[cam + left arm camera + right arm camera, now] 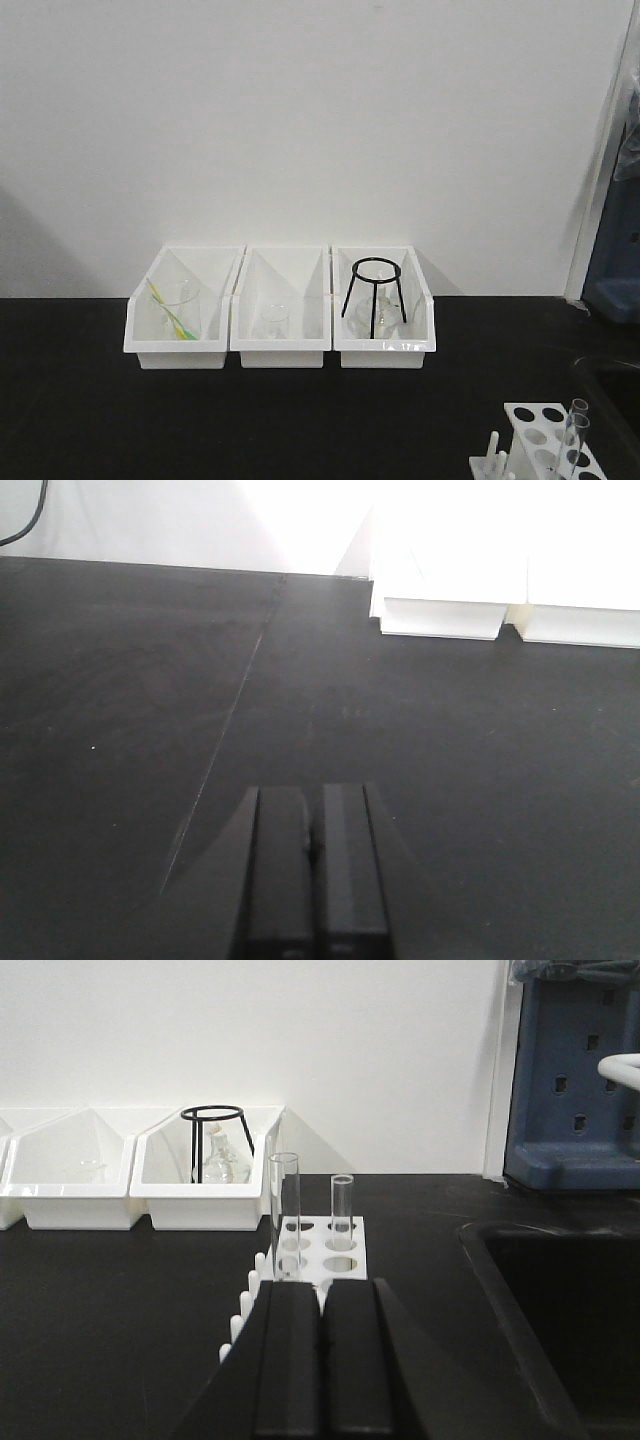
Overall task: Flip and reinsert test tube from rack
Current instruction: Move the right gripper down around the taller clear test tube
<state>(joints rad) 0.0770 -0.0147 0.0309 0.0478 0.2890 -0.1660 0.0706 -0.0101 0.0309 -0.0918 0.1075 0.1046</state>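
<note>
Okay, we see both hands closed and empty. The left hand point(313, 880) sits bottom centre of its wrist view, fingers pressed together with nothing between them, over the bare black surface point(450, 740). The right hand point(322, 1360), bottom centre of its own view, is likewise clamped on nothing, and the rack point(347, 1252) stands on the surface just beyond its fingertips. In the front view the rack is at the lower right corner, and a dark sink point(540, 1300) lies to its right. Two tubes stand upright in its holes, rims up: the nearer test tube point(285, 1210) and the farther test tube point(342, 1205) right of it. We can't tell which one is the task's. Three white bins line the wall at mid-frame: the left bin point(175, 353) has a beaker point(180, 310) with a yellow-green stick, the middle bin point(282, 355) a small beaker point(275, 322), and the right bin point(385, 357) a black tripod point(376, 290).
</note>
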